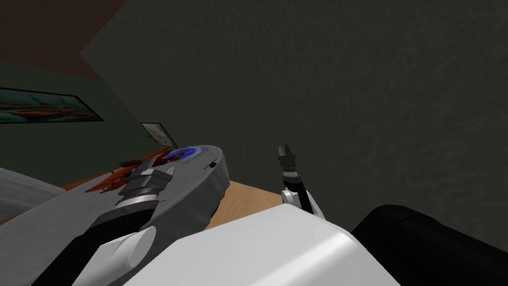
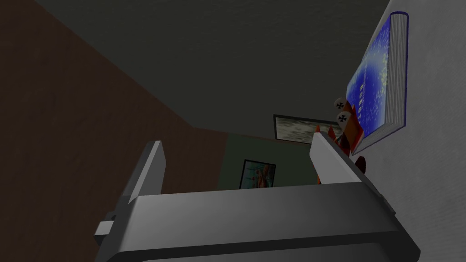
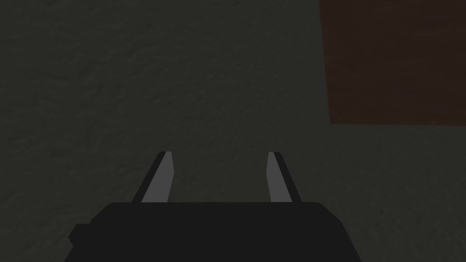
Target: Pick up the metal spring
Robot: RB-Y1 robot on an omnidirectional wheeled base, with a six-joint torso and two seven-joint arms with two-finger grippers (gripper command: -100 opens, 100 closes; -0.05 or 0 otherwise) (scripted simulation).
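Note:
My left gripper is open, with nothing between its fingers. It hovers just over a grey cloth-like surface, and in the head view it sits near that surface's far end. Just beyond one fingertip lies an orange-red object with two small round grey discs on it. A blue book rests flat past that, also in the head view. My right gripper is open and empty, raised in front of a dark wall.
The grey surface has a rounded end with tan floor beside it. A black bulky object sits low on the right. Framed pictures hang on the green wall to the left.

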